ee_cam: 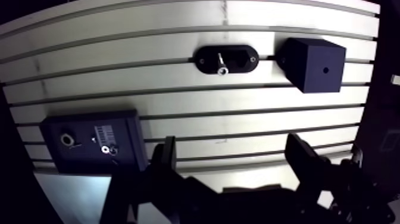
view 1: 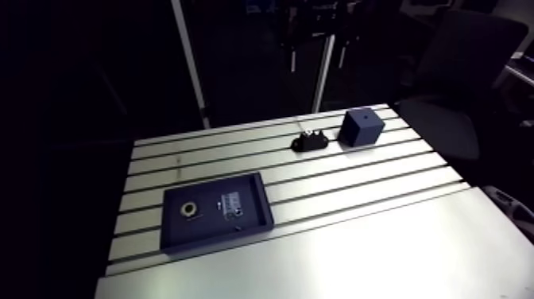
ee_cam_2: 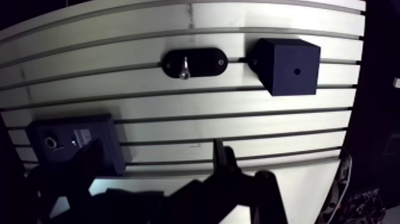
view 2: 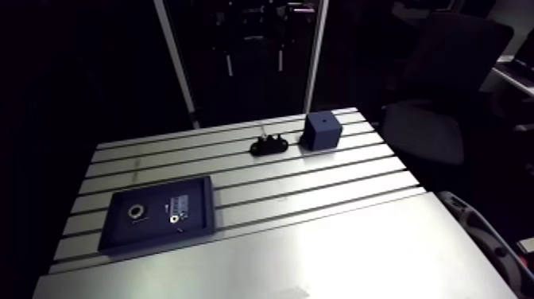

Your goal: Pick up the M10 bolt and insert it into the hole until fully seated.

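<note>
Tray (view 1: 214,231): dark blue, on the left of the slotted counter (view 1: 357,238), well apart from the other things.
Ring (view 1: 189,209): pale, set in the tray's left half.
Label (view 1: 233,199): white patch on the tray just right of the ring; its print is too small to read.
Holder (ee_cam: 238,59): black oval near the far edge, right of the tray.
Bolt (ee_cam: 221,64): silvery, in the middle of the holder; I cannot tell whether it is upright or tilted.
Cube (ee_cam: 312,62): dark blue block just right of the holder, not touching it.
Hole (ee_cam: 325,70): small, in the cube's top face.
Hand (ee_cam: 231,140): fingers (ee_cam: 167,156) spread wide with nothing between them, over bare counter near the tray and well short of the bolt.
Arm view only: whole counter; the bolt shows as mere glints and the hand does not show.
Wrist view only: the hand and the bolt's shank.
</note>
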`<state>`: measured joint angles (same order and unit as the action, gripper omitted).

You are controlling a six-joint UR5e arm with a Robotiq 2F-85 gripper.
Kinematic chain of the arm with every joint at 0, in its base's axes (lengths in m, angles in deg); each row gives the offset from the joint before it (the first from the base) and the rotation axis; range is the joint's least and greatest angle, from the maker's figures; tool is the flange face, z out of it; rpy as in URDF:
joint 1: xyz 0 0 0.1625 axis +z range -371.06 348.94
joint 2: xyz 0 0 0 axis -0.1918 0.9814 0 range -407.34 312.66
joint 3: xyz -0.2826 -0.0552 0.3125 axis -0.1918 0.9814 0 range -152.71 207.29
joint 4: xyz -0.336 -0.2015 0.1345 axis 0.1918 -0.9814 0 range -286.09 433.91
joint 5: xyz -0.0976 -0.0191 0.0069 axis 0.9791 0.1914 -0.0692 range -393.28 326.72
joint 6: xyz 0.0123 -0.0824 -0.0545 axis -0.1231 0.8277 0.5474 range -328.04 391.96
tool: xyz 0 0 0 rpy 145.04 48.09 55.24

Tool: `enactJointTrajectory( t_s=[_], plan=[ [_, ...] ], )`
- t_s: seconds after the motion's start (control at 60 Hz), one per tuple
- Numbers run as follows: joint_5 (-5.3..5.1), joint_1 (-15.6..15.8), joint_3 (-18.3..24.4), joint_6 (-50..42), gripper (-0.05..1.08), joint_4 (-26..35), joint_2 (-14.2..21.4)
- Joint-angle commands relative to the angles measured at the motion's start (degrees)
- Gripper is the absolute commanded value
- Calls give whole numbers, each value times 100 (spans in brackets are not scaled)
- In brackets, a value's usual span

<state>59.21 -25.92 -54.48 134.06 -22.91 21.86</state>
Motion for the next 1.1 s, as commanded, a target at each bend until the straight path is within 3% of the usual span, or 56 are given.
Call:
enactJointTrajectory(
  t_s=[0.017, 0.467, 1.1],
  plan=[
    [10, -58, -152, -28, 1, -616, -193],
    [-76, -323, -497, -10, 1, -1022, -186],
    [-192, -281, -835, -10, 1, -1722, -272]
  ],
)
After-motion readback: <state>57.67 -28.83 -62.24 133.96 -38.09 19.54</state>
